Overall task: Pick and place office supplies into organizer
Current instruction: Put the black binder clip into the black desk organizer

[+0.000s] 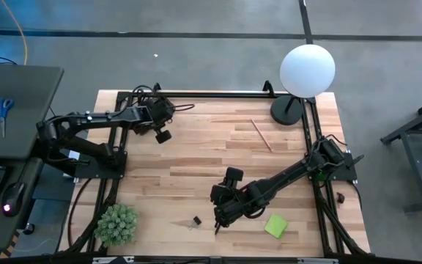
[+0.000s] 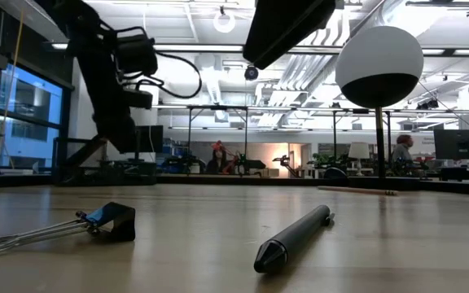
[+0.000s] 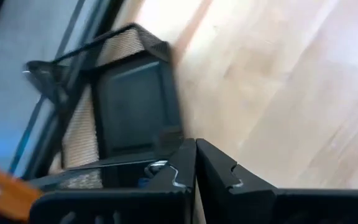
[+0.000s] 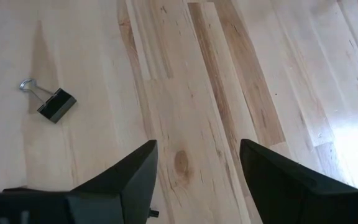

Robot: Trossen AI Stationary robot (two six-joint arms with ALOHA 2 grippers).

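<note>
- Right hand point(image 4: 197, 180) hangs low over the near middle of the tabletop point(image 1: 196, 154), its two dark fingers spread wide with only bare wood between them.
- Left hand point(image 3: 194, 168) is at the far left corner, its fingers pressed flat together, right by the organizer point(image 3: 129, 106).
- One organizer: a black tray with thin mesh walls, sitting at the far left edge.
- One binder clip point(image 4: 56, 104): small, black, with shiny wire handles, lying near the right hand but apart from it.
- One black pen point(image 2: 293, 238): round and smooth, lying beside the clip.
- One wooden pencil point(image 1: 261, 135): long and thin, on the far right part.
- One green sticky-note pad point(image 1: 275, 225): flat and square, at the near right.
- One spiky green plant point(image 1: 116, 224) and one round white lamp point(image 1: 307, 70) stand at the corners.
- Most of the middle wood is open.
</note>
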